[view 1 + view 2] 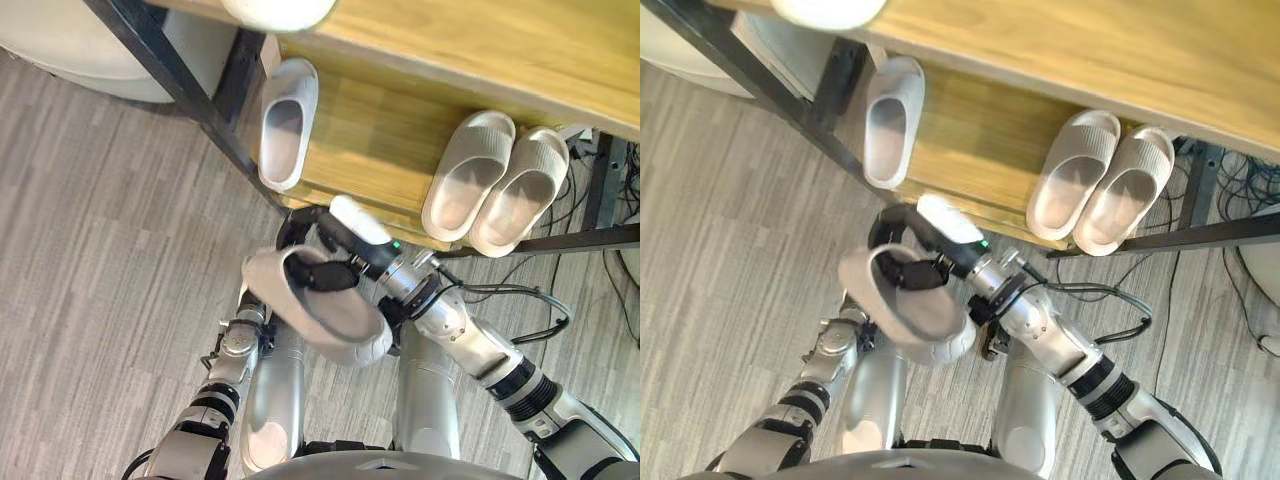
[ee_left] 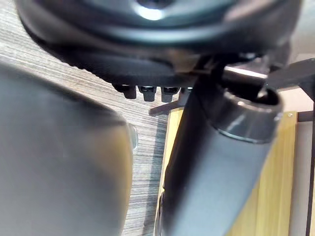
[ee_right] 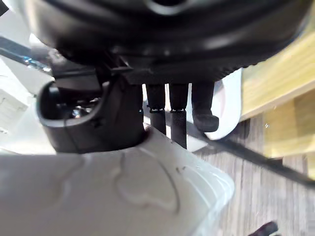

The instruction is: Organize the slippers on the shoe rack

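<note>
The right hand [image 1: 345,245] is curled through the strap of a pale slipper [image 1: 335,315], pinching it and holding it above the floor [image 1: 100,250], just in front of the shoe rack [image 1: 370,140]. The step is judged best done by carrying it toe-first onto the rack, setting it parallel beside the lone slipper [image 1: 285,120] and clear of the pair [image 1: 495,185]. The left hand [image 2: 147,59] sits beneath the held slipper and is fully open.
</note>
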Available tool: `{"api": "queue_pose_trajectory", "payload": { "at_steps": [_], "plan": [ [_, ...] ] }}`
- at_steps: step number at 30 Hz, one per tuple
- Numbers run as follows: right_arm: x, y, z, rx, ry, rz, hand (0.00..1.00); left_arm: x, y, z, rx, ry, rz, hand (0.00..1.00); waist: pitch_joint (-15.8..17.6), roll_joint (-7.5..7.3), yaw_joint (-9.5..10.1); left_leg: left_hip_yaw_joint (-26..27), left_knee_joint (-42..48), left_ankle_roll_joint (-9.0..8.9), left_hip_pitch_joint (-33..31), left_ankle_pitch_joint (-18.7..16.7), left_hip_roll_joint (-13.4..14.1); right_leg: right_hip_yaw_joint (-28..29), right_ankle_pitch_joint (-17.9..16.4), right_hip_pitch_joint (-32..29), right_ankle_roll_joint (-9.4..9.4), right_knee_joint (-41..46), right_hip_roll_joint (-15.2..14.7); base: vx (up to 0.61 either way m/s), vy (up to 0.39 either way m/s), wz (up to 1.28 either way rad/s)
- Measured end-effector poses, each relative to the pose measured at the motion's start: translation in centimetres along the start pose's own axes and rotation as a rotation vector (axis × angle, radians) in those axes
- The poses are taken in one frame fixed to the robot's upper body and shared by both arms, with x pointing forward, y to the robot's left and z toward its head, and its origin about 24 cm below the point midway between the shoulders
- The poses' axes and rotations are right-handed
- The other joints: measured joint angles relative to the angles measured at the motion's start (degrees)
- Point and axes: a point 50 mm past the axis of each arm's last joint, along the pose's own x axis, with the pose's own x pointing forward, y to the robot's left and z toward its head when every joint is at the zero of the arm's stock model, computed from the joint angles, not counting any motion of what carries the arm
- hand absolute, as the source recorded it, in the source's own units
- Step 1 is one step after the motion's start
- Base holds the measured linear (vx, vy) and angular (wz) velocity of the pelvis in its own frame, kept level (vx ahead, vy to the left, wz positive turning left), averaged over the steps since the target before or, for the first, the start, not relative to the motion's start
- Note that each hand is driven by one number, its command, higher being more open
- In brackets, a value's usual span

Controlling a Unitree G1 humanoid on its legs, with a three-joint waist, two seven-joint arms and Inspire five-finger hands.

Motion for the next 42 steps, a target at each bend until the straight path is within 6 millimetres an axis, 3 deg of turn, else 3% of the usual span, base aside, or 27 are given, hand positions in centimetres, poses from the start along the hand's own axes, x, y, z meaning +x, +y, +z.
{"api": "queue_pose_trajectory", "payload": {
  "at_steps": [9,23,29,37,42],
  "plan": [
    [0.0,-4.6,1.3,-0.175,-0.059,-0.261,0.00,0.5,1.4,2.2,-0.041,-0.087,0.059,1.00,0.9,-1.20,-0.15,-0.2,6.6,-0.30,-5.4,-2.7,0.6,0.8,-2.5,-5.1,-0.02,6.2,-0.3,-0.04,0.016,-0.03],
    [0.8,-8.2,1.8,-0.356,-0.057,-0.565,0.00,0.5,1.5,2.7,-0.082,-0.109,0.092,1.00,0.8,-1.29,0.00,0.0,8.3,-0.08,-7.5,-3.2,1.8,0.9,-3.2,-7.3,-0.36,7.9,0.3,-0.01,-0.016,-0.04],
    [1.8,-9.3,-0.3,-0.370,0.030,-0.664,0.00,0.5,1.3,2.6,-0.092,-0.104,0.104,1.00,0.2,-1.99,0.54,0.0,8.3,-0.17,-7.5,-3.2,1.7,0.6,-3.8,-7.3,-0.62,8.5,-0.1,0.01,-0.025,0.03],
    [3.1,-9.8,-3.7,-0.387,0.175,-0.657,0.00,0.3,0.7,1.9,-0.110,-0.074,0.120,1.00,-1.6,-2.00,1.64,-0.8,8.3,-0.25,-7.8,-3.1,1.2,-0.9,-4.4,-6.8,-1.50,9.0,-1.0,0.00,-0.023,0.07],
    [3.8,-10.4,-4.8,-0.376,0.224,-0.657,0.00,0.2,0.2,1.5,-0.121,-0.059,0.118,1.00,-3.1,-1.87,2.37,-1.6,8.1,-0.41,-9.0,-2.9,0.5,-2.5,-5.2,-6.8,-1.72,9.2,-2.0,0.01,-0.017,0.20]
  ]
}}
